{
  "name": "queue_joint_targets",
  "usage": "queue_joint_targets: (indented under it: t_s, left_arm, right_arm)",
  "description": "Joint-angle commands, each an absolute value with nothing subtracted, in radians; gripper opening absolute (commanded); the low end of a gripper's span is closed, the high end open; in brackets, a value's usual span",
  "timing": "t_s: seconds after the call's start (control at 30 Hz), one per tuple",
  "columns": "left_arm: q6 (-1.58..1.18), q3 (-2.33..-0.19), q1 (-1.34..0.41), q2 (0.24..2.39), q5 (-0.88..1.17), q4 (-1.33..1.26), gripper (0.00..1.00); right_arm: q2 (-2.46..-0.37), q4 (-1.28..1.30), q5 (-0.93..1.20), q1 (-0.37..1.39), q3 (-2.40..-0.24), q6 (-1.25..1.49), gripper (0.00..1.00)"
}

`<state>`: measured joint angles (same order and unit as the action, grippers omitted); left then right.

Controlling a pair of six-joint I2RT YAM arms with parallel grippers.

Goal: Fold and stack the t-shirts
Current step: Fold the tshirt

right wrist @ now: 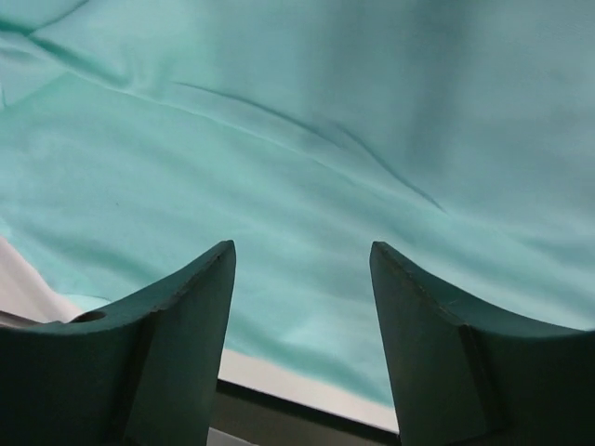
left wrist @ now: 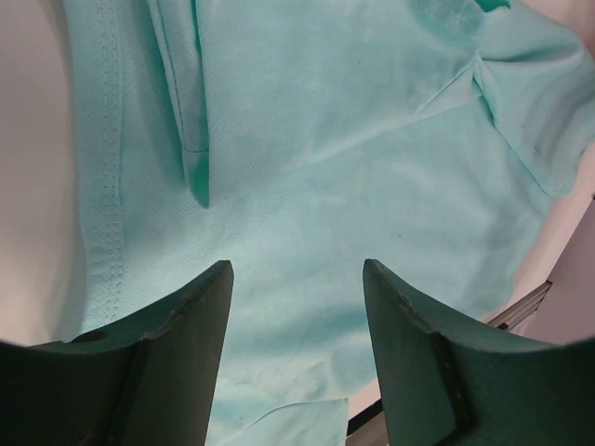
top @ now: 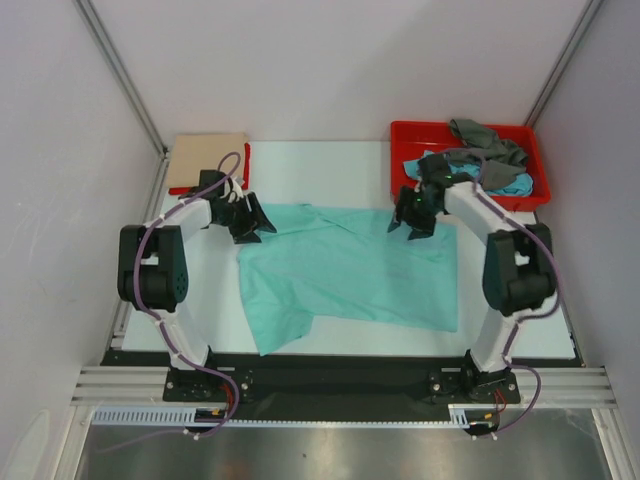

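A white table (top: 350, 170) fills a white-walled booth with aluminium framing, seen from above and behind two black-and-white robot arms. A large mint-green cotton t-shirt (top: 350, 270) lies spread across the middle of the table, mostly flat, with one lower corner trailing toward the near edge; this is the shirt being worked on. The left gripper (top: 252, 222) hangs over its far left corner and the right gripper (top: 412, 222) over its far right corner, a pairing that suits taking the far edge at both ends for a fold. Both wrist cameras show the dark fingers spread apart with nothing between them, only green cloth beneath, so each pincer is released and holds nothing. At the far right, a rigid red plastic tray (top: 410, 130) keeps the unfolded supply: a crumpled grey t-shirt (top: 485, 140) heaped over a turquoise-blue t-shirt (top: 515, 185). At the far left corner lies a flat, folded beige t-shirt (top: 205, 160), placed as the finished stack; a red edge (top: 246, 165) showing beside it is probably a folded red shirt underneath, though too little is visible to be sure.
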<state>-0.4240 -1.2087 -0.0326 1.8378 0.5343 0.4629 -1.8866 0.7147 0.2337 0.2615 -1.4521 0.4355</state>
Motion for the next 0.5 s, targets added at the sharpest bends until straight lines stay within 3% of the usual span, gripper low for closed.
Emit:
queue_joint_targets:
  t_s: [0.0, 0.17, 0.3, 0.47]
  left_arm:
    - [-0.382, -1.262, -0.037, 1.841, 0.522, 0.474, 0.64]
    - [-0.377, -1.296, -0.037, 1.864, 0.503, 0.505, 0.62]
    - [-0.397, -1.319, -0.037, 1.884, 0.457, 0.534, 0.61]
    - [-0.437, -1.321, -0.037, 1.876, 0.385, 0.552, 0.61]
  right_arm:
    - [-1.717, 0.716, 0.173, 0.187, -1.332, 0.494, 0.66]
    - [-1.629, 0.720, 0.094, 0.103, -1.169, 0.606, 0.62]
    - [-1.569, 0.638, 0.132, 0.011, -1.065, 0.713, 0.55]
    - [-1.548, 0.600, 0.173, -0.075, -1.000, 0.770, 0.54]
